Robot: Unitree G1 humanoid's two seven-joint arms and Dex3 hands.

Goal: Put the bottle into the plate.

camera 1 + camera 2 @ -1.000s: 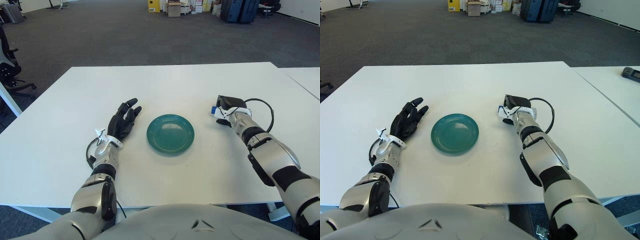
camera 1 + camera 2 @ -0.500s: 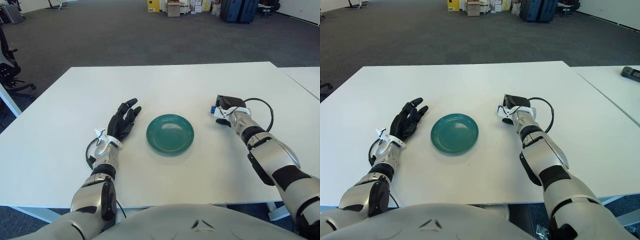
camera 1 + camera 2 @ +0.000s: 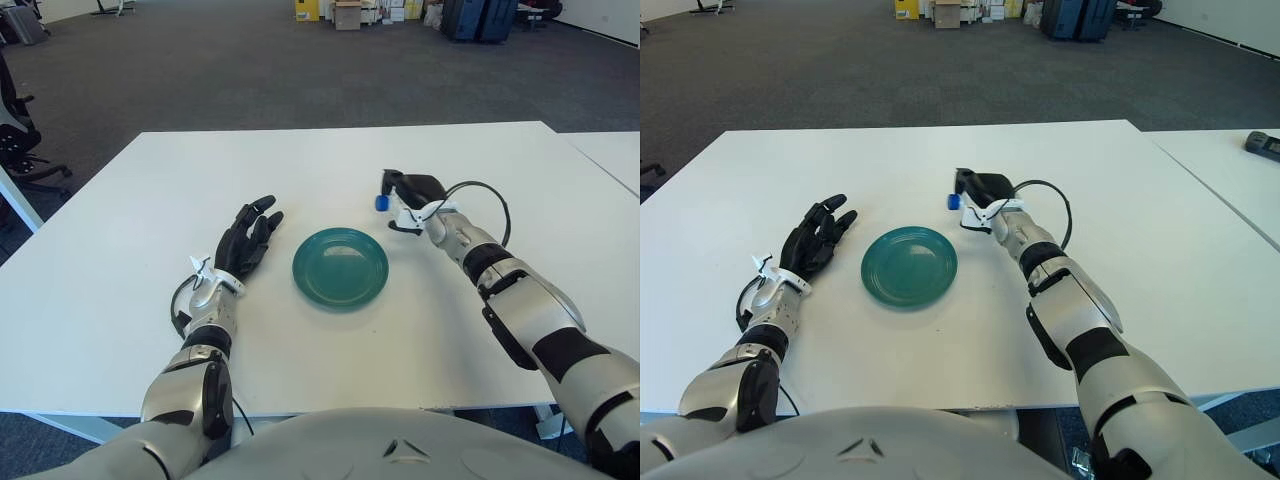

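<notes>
1. We note an open carpeted hall, boxes and dark cases along the far wall; in front of us a white desk (image 3: 330, 160) carries a teal plate (image 3: 340, 267) near its centre.
2. Change over the last second: our right hand (image 3: 405, 192) has moved from a spot well to the right of the plate, up and leftward. It now sits just beyond the plate's upper right rim, apparently raised off the desk.
3. The fingers are curled around the bottle (image 3: 383, 201); only its blue cap shows, poking out on the plate side. The body of the bottle is hidden inside the grip, so we cannot describe its shape or tell how it is tilted.
4. Reading: the pick looks complete and the carry is under way. The bottle is close to the plate but not yet over its basin; we judge a short further move left and toward us, then a lowering and release, remains.
5. Our left hand (image 3: 248, 240) is held above the desk left of the plate, fingers spread, holding nothing, unchanged.
6. Plate: empty, shallow, glossy, unmoved.
</notes>
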